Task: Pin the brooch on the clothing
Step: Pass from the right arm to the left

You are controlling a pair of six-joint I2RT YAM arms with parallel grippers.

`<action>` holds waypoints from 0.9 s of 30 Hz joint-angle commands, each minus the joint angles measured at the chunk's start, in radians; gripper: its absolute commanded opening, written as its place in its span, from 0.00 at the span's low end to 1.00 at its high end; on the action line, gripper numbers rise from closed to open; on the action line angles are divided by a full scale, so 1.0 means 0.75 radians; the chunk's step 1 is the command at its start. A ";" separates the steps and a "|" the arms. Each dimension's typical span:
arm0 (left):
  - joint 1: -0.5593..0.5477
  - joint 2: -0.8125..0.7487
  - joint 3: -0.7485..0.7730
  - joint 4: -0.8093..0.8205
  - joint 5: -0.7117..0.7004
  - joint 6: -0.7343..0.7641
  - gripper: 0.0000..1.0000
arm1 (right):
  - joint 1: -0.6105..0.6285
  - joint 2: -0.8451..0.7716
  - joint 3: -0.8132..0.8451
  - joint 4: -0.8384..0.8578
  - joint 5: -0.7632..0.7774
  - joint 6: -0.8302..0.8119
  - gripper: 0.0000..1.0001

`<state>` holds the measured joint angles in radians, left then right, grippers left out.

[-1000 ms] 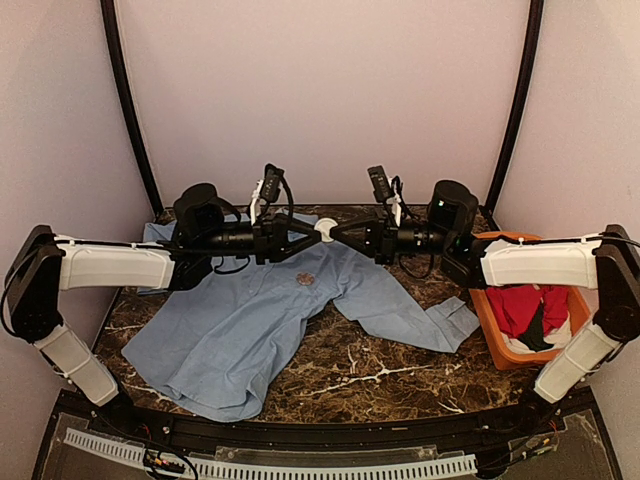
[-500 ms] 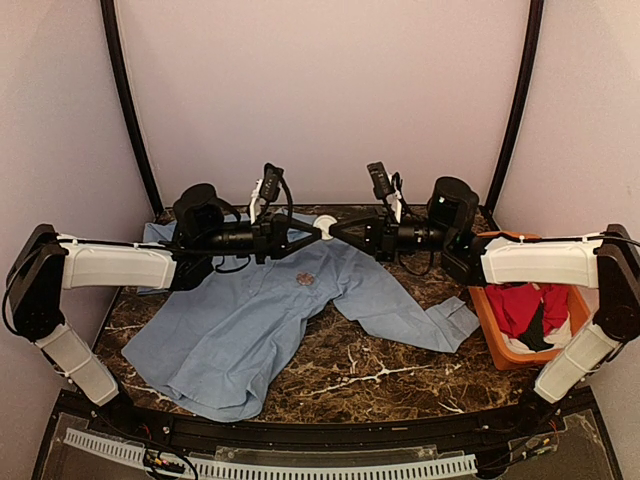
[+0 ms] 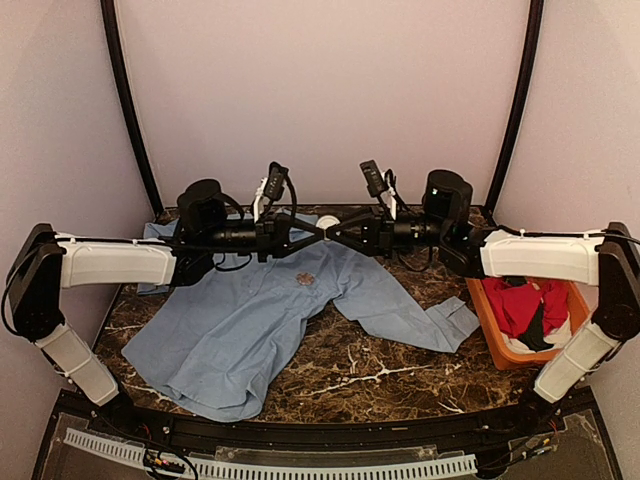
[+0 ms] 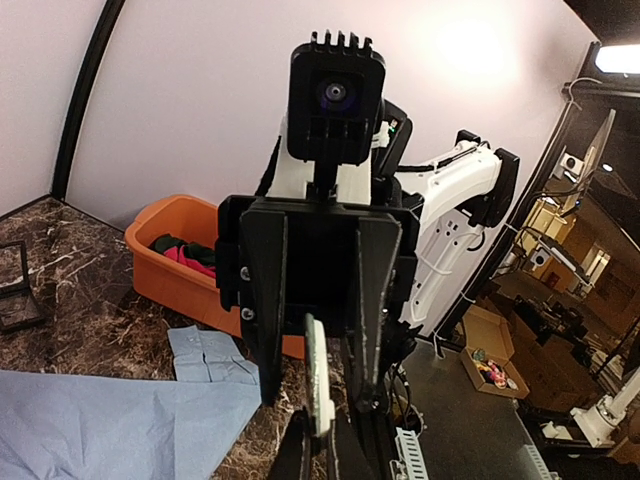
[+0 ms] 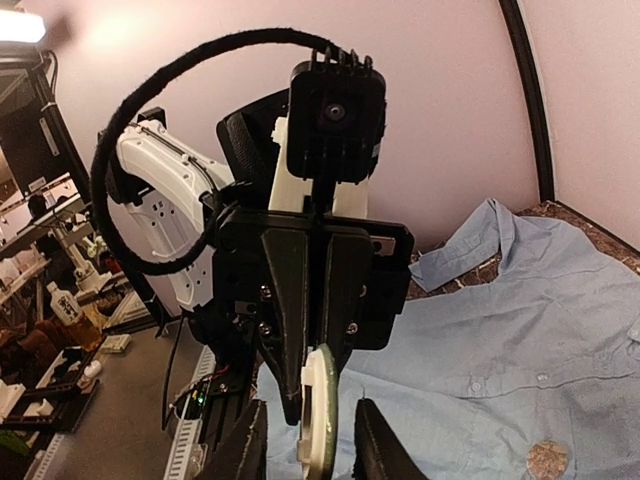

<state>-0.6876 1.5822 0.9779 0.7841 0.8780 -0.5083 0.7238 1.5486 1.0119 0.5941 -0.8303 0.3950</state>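
Brooch changed hands: left claw clamped, right claw released.

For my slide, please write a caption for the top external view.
Above the light blue shirt, the left fingers pinch a white disc between the open right fingers.

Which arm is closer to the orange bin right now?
Right. The right arm has its white forearm over the far end of the orange bin in the top view. The left arm stretches over the blue shirt, on the opposite side.
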 commanded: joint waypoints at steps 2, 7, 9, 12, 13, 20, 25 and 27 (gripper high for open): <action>-0.004 -0.079 0.063 -0.306 0.055 0.151 0.01 | -0.003 -0.008 0.175 -0.427 -0.090 -0.245 0.36; -0.004 -0.191 0.081 -0.682 0.043 0.332 0.01 | -0.037 -0.016 0.318 -0.843 -0.189 -0.438 0.50; -0.004 -0.225 0.104 -0.828 0.043 0.406 0.01 | -0.048 -0.003 0.377 -1.008 -0.214 -0.527 0.54; -0.004 -0.246 0.168 -1.051 0.077 0.519 0.01 | -0.049 0.055 0.486 -1.291 -0.250 -0.689 0.53; -0.004 -0.245 0.187 -1.101 0.102 0.546 0.01 | -0.048 0.074 0.518 -1.368 -0.266 -0.729 0.53; -0.003 -0.146 0.415 -1.659 0.045 0.888 0.01 | 0.001 0.169 0.636 -1.625 -0.266 -0.892 0.49; -0.004 -0.106 0.460 -1.739 0.002 0.922 0.01 | 0.059 0.258 0.713 -1.709 -0.232 -0.941 0.43; -0.010 -0.095 0.470 -1.762 -0.009 0.933 0.01 | 0.068 0.284 0.733 -1.715 -0.236 -0.942 0.40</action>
<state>-0.6884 1.4952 1.2995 -0.4023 0.8940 0.1223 0.7528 1.7287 1.5120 -0.6239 -1.0061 -0.2680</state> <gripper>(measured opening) 0.045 0.421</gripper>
